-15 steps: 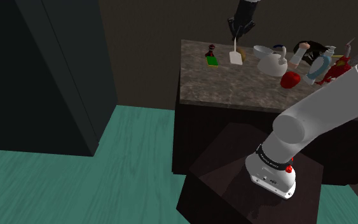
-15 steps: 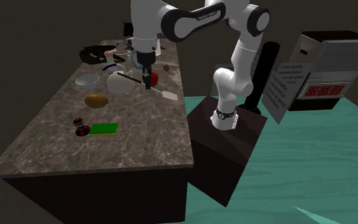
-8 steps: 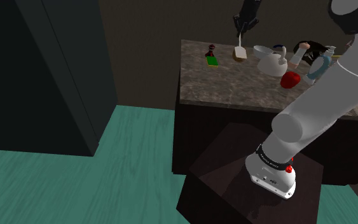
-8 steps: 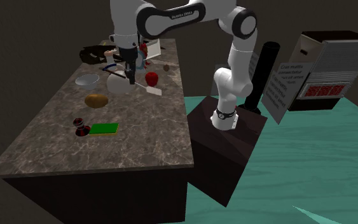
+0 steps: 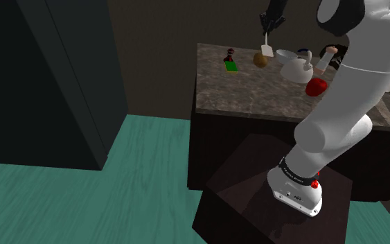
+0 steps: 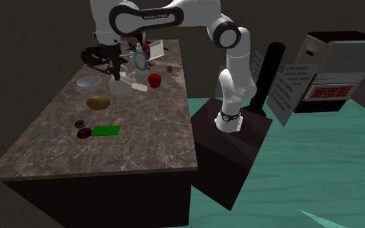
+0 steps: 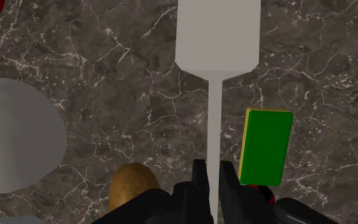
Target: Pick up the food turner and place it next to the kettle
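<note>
I am holding the white food turner (image 7: 217, 38) above the marbled counter (image 7: 107, 83), near the white kettle (image 5: 297, 67), my gripper (image 7: 210, 170) pinching its thin shaft partway along. Light and stiff, it is probably wanting to pivot.

white turner (image 7: 217, 38), green block (image 7: 266, 146), dark veined counter (image 7: 107, 83).

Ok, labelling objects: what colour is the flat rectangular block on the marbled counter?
The flat rectangular block is green, yellow along one edge; best in the wrist view.
</note>
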Controlling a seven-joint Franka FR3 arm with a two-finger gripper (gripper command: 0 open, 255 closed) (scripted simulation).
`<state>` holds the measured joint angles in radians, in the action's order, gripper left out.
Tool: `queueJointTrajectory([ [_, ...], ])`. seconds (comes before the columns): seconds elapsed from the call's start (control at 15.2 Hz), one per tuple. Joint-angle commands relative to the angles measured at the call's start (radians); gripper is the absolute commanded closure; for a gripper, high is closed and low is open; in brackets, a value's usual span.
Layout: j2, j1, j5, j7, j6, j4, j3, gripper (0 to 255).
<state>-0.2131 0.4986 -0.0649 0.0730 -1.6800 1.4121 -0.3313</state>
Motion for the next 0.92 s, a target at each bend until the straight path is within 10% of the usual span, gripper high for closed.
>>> queueJointTrajectory([
  [0.0,-0.091,0.036,-0.034,-0.039,0.037,-0.122,-0.011,255],
  [0.33,-0.378,0.175,-0.127,-0.106,0.197,-0.563,-0.009,255],
  [0.86,-0.305,0.135,-0.106,-0.112,0.039,-0.33,-0.013,255],
])
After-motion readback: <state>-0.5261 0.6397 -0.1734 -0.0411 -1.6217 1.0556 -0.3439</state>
